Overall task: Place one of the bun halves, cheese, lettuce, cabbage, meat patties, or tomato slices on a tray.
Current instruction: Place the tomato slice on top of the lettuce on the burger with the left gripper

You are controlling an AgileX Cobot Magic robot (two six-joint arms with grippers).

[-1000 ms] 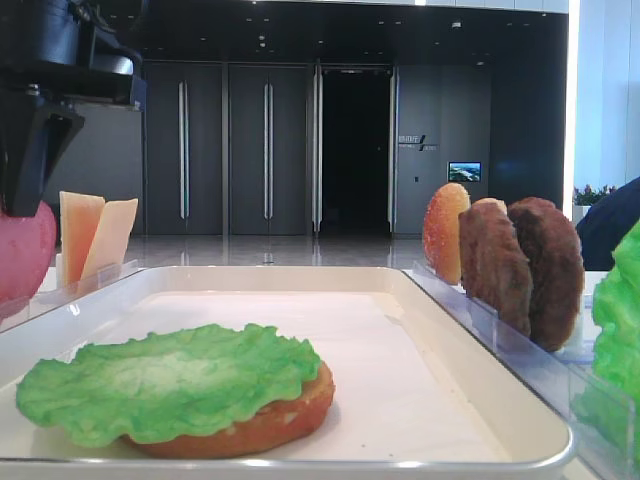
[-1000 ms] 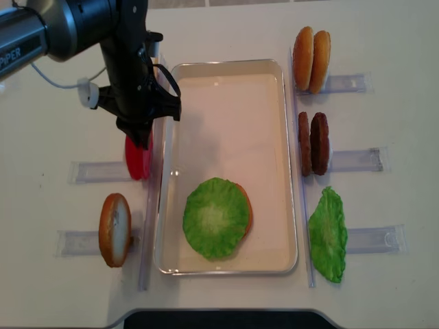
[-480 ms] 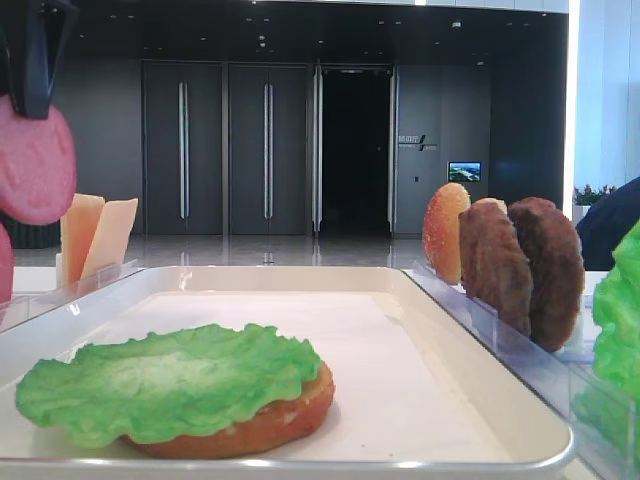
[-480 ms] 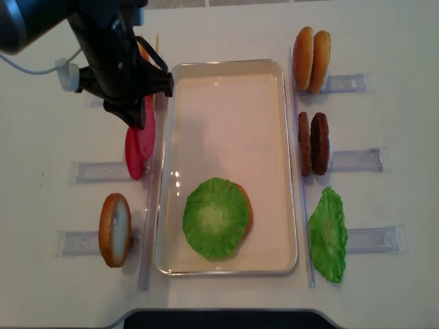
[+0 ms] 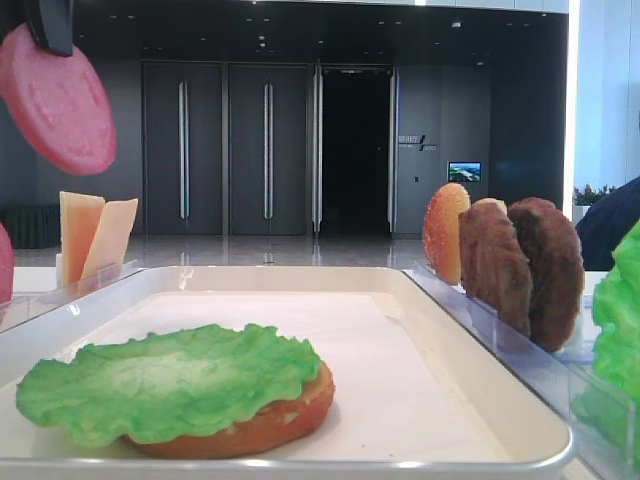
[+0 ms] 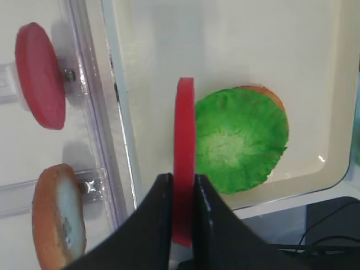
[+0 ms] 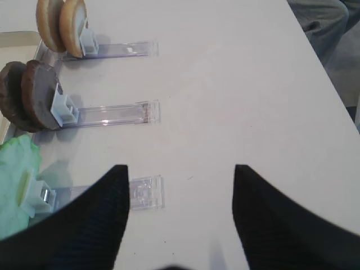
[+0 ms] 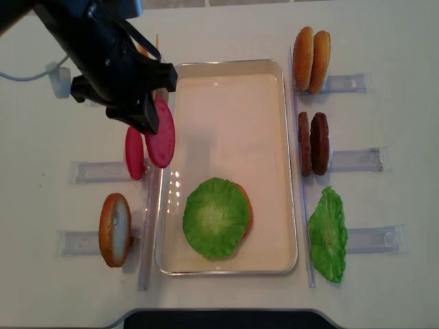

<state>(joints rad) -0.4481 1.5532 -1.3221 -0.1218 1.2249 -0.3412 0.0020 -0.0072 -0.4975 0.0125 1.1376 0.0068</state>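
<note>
On the left of the counter [image 8: 226,27], a bun half [image 8: 114,229] stands on edge in a clear rack [image 8: 82,241], its pale cut face showing. Above it, one tomato slice [image 8: 134,153] stands upright in a second rack [image 8: 99,171].

The left end effector [image 8: 145,118] is closed on a second tomato slice [image 8: 160,133], gripping it by the upper edge. This slice is a flat round pink-red disc with a faintly pitted matte face; it hangs clear of the counter, tilted, above the left rim of the tray [image 8: 226,66]. In the left wrist view the slice [image 6: 183,157] is seen edge-on between the black fingers [image 6: 160,225], which press against both faces.

The tray is white, shallow, with rounded corners and a raised rim. In its near half lies a bun half [image 5: 260,425] with a ruffled bright green lettuce leaf [image 8: 215,218] resting flat on top of it.

Right of the tray, three racks hold, from far to near: two bun halves [image 8: 311,59] on edge, two rough dark brown meat patties [image 8: 313,143] on edge, and a second lettuce leaf [image 8: 328,234].

The right end effector [image 7: 179,191] hovers above the counter beside these racks, jaws spread apart and holding nothing.

Pale orange cheese slices [image 5: 93,236] stand at the far left in the low view.
</note>
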